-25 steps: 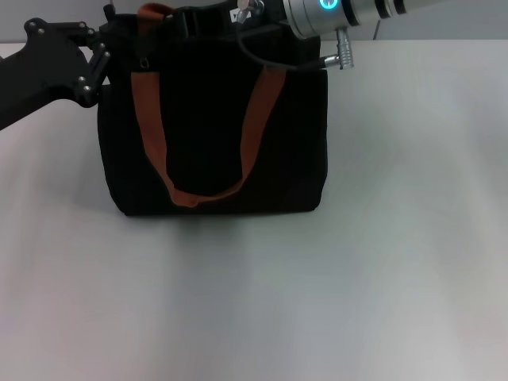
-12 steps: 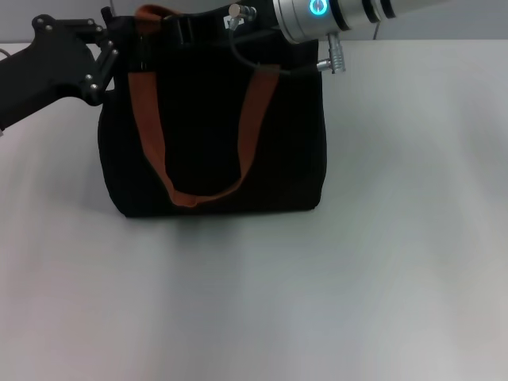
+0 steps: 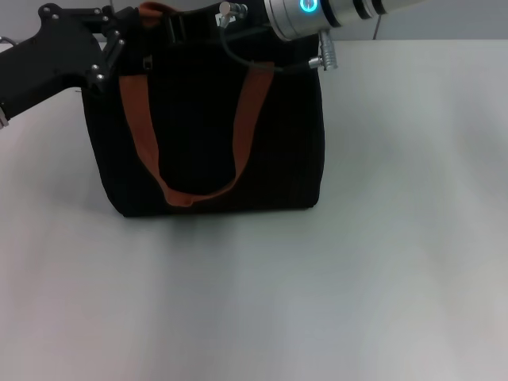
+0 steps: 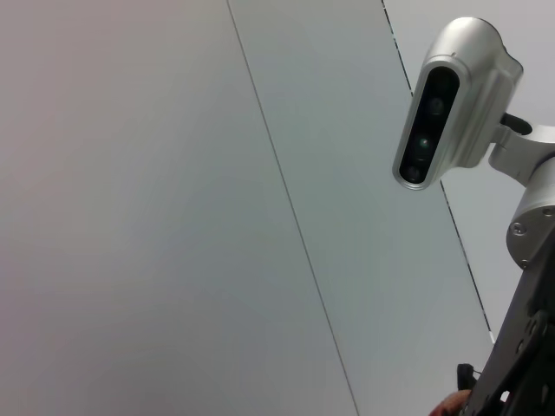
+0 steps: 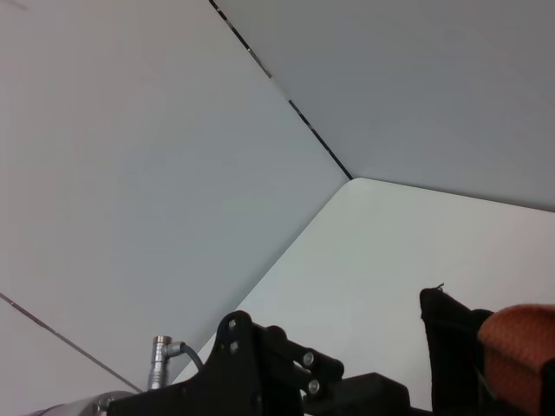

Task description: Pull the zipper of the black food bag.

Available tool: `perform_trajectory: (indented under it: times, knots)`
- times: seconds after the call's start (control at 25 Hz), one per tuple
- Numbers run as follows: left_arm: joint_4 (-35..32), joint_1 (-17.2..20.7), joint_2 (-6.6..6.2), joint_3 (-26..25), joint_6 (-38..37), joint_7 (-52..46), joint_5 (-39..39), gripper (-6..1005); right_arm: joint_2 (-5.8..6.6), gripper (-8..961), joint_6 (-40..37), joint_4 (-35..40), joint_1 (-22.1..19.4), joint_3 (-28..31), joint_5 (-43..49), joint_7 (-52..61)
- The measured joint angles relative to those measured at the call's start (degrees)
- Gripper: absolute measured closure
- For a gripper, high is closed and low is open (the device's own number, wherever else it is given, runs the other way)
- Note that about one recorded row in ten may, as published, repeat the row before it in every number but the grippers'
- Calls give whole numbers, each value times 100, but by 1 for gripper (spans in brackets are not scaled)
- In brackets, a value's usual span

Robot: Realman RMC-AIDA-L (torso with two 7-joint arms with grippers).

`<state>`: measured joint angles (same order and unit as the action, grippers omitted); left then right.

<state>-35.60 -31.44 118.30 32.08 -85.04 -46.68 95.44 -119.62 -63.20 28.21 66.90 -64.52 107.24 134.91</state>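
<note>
The black food bag (image 3: 206,135) stands on the white table (image 3: 381,238), its rust-brown strap handles (image 3: 139,119) hanging down its front. My left gripper (image 3: 117,38) is clamped on the bag's top left corner; its black linkage also shows in the right wrist view (image 5: 277,368), beside that corner (image 5: 447,334). My right gripper (image 3: 179,27) reaches in from the right and sits low over the bag's top rim near the far handle (image 3: 155,11). The zipper and its pull tab are hidden between the grippers and the black fabric.
A silver cylindrical plug (image 3: 325,52) with a black cable hangs from my right arm beside the bag's top right corner. The left wrist view shows the wall and my right arm's silver camera housing (image 4: 447,104). Open table lies in front of and to the right of the bag.
My right gripper has slid left along the bag's top rim. My left gripper has moved right and up, and the bag's upper left side has stretched leftward.
</note>
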Motion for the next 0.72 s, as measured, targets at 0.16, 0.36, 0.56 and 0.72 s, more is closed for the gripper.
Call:
perform_trajectory:
  times: [0.16, 0.36, 0.56, 0.72]
  knots:
    - [0, 16, -9, -32, 6, 1, -3, 972, -2, 689, 48, 8, 8, -65, -2, -16]
    - [0, 52, -20, -34, 7, 18, -3, 971, -9, 792, 64, 140, -39, -302, -8, -49]
    - [4, 88, -25, -35, 8, 29, -6, 971, -10, 836, 63, 156, -70, -320, -2, -171]
    - [7, 114, -27, -35, 0, 34, -32, 971, -10, 864, 62, 207, -117, -321, -7, -228]
